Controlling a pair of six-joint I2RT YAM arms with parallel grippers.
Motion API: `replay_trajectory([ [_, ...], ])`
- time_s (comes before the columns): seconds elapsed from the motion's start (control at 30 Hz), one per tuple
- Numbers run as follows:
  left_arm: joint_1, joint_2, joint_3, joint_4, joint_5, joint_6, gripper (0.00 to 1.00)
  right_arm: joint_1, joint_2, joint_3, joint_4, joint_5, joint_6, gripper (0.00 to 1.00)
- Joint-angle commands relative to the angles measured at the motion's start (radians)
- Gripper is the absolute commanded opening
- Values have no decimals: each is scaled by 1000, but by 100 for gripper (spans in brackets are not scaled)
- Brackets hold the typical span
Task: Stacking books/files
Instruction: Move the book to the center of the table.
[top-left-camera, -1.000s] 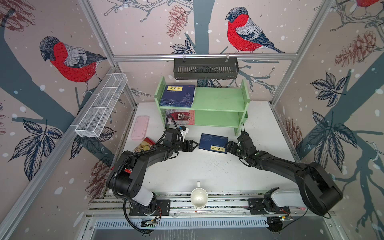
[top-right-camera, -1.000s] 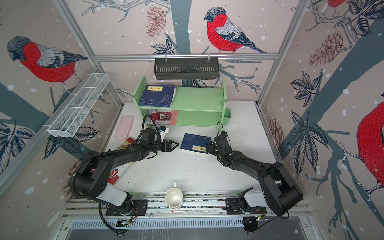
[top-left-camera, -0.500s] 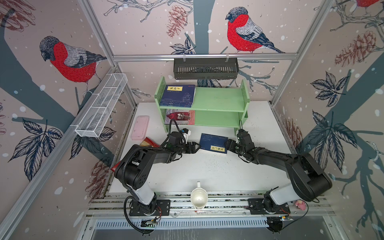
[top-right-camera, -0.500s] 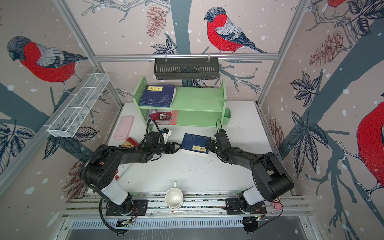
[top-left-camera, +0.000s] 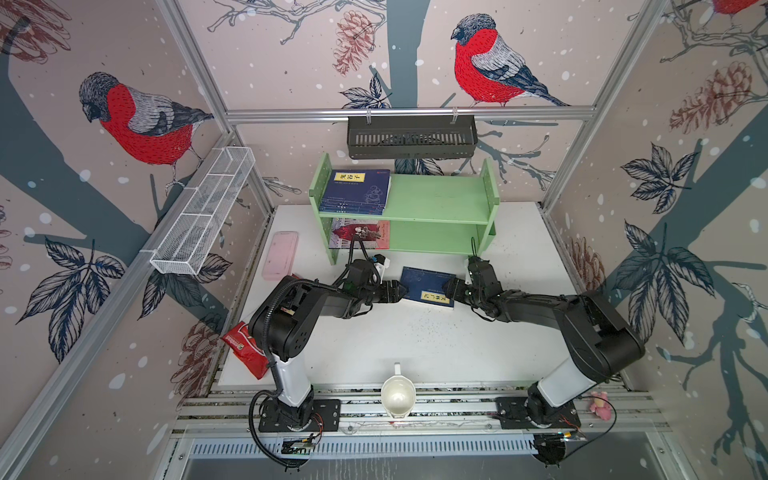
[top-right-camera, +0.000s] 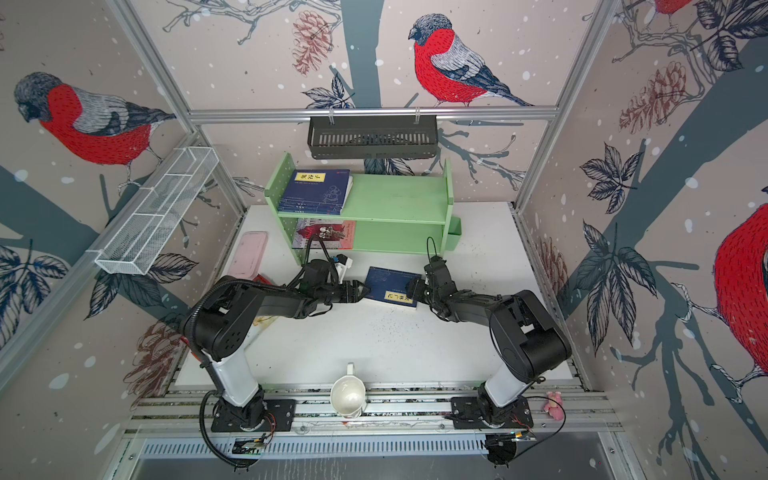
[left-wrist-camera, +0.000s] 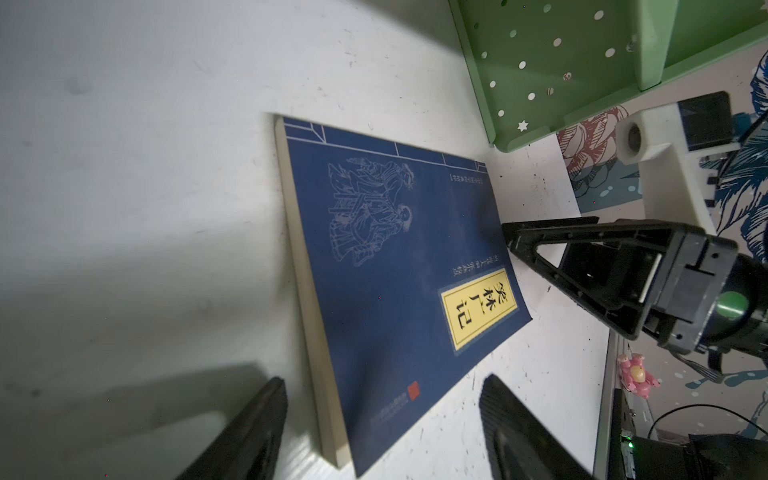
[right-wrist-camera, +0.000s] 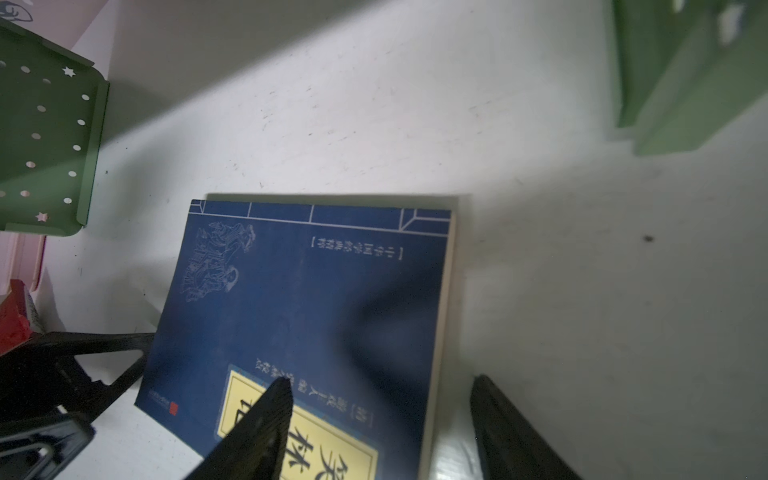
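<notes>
- The loose navy book (top-left-camera: 430, 286) lies flat on the white table (top-left-camera: 415, 340), about midway from left to right and just near of the green shelf (top-left-camera: 440, 199).
- The left gripper (top-left-camera: 400, 291) is at the book's left edge with its jaws spread. In its wrist view they straddle a corner without pinching it.
- The right gripper (top-left-camera: 452, 286) is at the right edge, also spread. One finger (right-wrist-camera: 264, 422) is over the yellow label and the other is off the book, above the table.
- This looks like a two-sided pickup. A thin book offers little to grab, so brace one side and slide a finger under the opposite edge before closing.
- Close on cover and pages together, near the middle of the edge, so the book neither droops nor fans.
- The likely goal is the navy stack (top-left-camera: 359, 191) on the top shelf, far left, with the pink-and-red book (top-left-camera: 361, 235) on the shelf below it. Lift level and clear the shelf's side wall.
</notes>
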Motion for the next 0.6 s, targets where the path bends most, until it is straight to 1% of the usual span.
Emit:
replay_trajectory([
  [0.0,-3,19,3,39,21,-34,70,15,33,30,-18,-25,-34,70],
  [0.13,-16,8,-7,41,65,-47,67,51,81,85,-45,-30,-65,70],
  [0.23,-31,-19,-16,22,93,-39,66,75,113,127,-72,-26,-93,70],
  [0.37,-54,-64,-26,-54,122,-23,66,91,132,152,-89,-20,-110,70],
  [0.57,-61,-150,-72,-218,122,21,69,100,123,161,-112,-10,-128,72],
])
